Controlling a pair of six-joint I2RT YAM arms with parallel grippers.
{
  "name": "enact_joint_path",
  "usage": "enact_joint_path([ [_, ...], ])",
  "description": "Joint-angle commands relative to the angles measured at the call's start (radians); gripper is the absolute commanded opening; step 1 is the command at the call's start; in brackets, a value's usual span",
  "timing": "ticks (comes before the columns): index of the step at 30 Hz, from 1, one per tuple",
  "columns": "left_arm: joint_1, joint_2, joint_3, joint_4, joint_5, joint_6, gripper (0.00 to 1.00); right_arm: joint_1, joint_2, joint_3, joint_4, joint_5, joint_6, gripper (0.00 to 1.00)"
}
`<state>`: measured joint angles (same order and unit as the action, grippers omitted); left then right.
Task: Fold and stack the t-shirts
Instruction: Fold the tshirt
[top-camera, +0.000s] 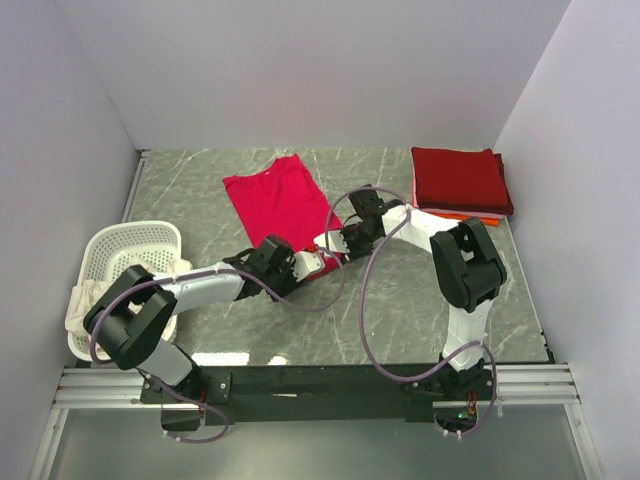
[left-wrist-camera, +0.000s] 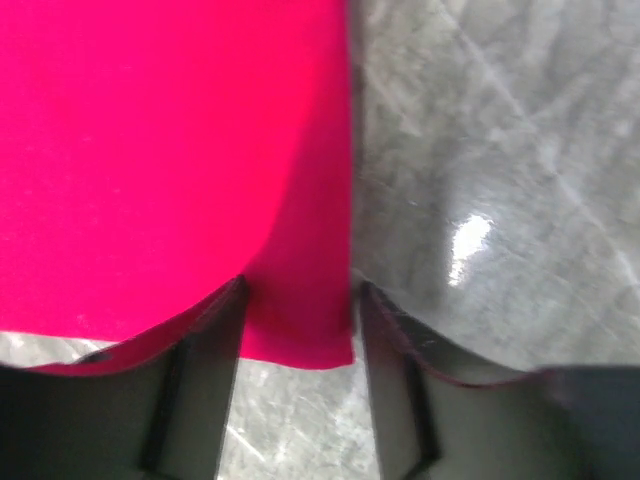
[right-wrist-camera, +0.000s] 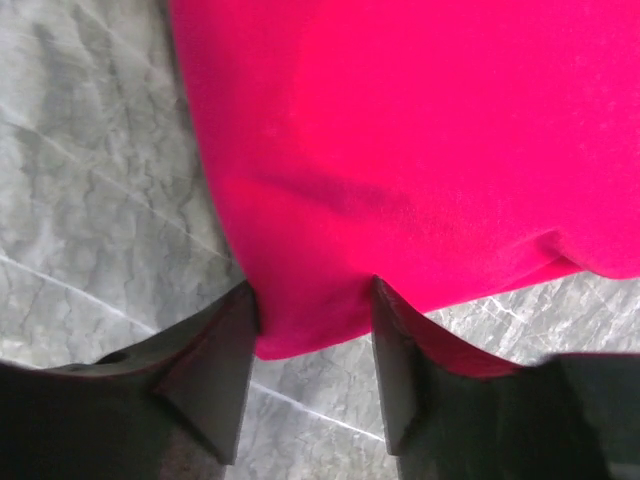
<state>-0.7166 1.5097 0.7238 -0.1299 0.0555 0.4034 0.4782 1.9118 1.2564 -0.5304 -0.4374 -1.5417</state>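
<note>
Crimson t-shirt (top-camera: 275, 200) lies flat, upper centre of the top view; the folded stack (top-camera: 460, 180) is upper right. Your left gripper (left-wrist-camera: 300, 300) and right gripper (right-wrist-camera: 315, 300) each straddle a near hem corner with cloth between the fingers; can't tell if it's pinched. Bite deep, lift both level, then carry the hem toward the collar together. Marble table (top-camera: 420, 330) looks glossy, probably slippery. White walls (top-camera: 300, 70) close in; basket (top-camera: 140, 245) at left.
</note>
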Motion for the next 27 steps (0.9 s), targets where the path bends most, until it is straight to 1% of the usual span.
enact_joint_path([
  [1, -0.001, 0.027, -0.023, 0.019, -0.084, 0.028, 0.48, 0.019, 0.024, 0.0, 0.03, 0.042, 0.006, 0.5],
  [2, 0.0, 0.03, -0.026, 0.019, -0.1, 0.034, 0.41, 0.028, 0.032, 0.001, 0.027, 0.051, 0.0, 0.44],
  [3, -0.001, 0.033, -0.029, 0.022, -0.109, 0.037, 0.21, 0.028, 0.032, -0.002, 0.027, 0.06, 0.0, 0.33],
  [4, -0.001, 0.032, -0.03, 0.021, -0.115, 0.04, 0.14, 0.031, 0.033, -0.002, 0.024, 0.065, -0.004, 0.29],
  [5, -0.001, 0.029, -0.037, 0.024, -0.117, 0.043, 0.09, 0.03, 0.032, 0.003, 0.003, 0.065, -0.006, 0.26],
  [6, -0.001, 0.02, -0.038, 0.024, -0.112, 0.044, 0.01, 0.031, 0.03, 0.012, -0.012, 0.062, -0.009, 0.2],
  [8, 0.0, -0.002, -0.041, 0.015, -0.086, 0.046, 0.01, 0.03, 0.014, 0.014, -0.063, 0.057, -0.011, 0.13],
  [9, -0.003, -0.034, -0.046, 0.018, -0.063, 0.046, 0.01, 0.03, 0.003, -0.001, -0.074, 0.054, -0.015, 0.0],
  [11, -0.004, -0.071, -0.057, 0.009, -0.025, 0.052, 0.0, 0.03, -0.042, -0.034, -0.089, 0.057, -0.023, 0.0],
  [12, -0.009, -0.106, -0.06, -0.019, 0.018, 0.064, 0.01, 0.03, -0.059, -0.061, -0.097, 0.057, -0.017, 0.0],
  [15, -0.024, -0.195, -0.081, -0.077, 0.067, 0.097, 0.0, 0.028, -0.129, -0.127, -0.163, 0.029, -0.002, 0.0],
  [16, -0.023, -0.216, -0.084, -0.094, 0.108, 0.101, 0.0, 0.031, -0.154, -0.152, -0.196, 0.019, 0.005, 0.0],
  [18, -0.03, -0.279, -0.092, -0.128, 0.165, 0.11, 0.0, 0.031, -0.236, -0.234, -0.236, -0.02, 0.002, 0.0],
  [19, -0.037, -0.299, -0.093, -0.14, 0.229, 0.112, 0.0, 0.036, -0.3, -0.265, -0.265, -0.029, 0.012, 0.0],
  [20, -0.05, -0.322, -0.095, -0.154, 0.253, 0.109, 0.0, 0.039, -0.334, -0.323, -0.281, -0.05, 0.023, 0.0],
  [21, -0.056, -0.33, -0.096, -0.168, 0.273, 0.106, 0.0, 0.046, -0.368, -0.356, -0.299, -0.061, 0.026, 0.0],
  [22, -0.066, -0.338, -0.099, -0.186, 0.312, 0.101, 0.0, 0.057, -0.437, -0.388, -0.322, -0.072, 0.034, 0.0],
  [23, -0.09, -0.347, -0.101, -0.191, 0.329, 0.088, 0.0, 0.068, -0.473, -0.444, -0.329, -0.084, 0.063, 0.0],
  [26, -0.121, -0.355, -0.09, -0.211, 0.383, 0.068, 0.0, 0.097, -0.603, -0.508, -0.347, -0.122, 0.112, 0.0],
  [27, -0.124, -0.358, -0.086, -0.214, 0.386, 0.066, 0.0, 0.097, -0.631, -0.511, -0.345, -0.138, 0.155, 0.0],
])
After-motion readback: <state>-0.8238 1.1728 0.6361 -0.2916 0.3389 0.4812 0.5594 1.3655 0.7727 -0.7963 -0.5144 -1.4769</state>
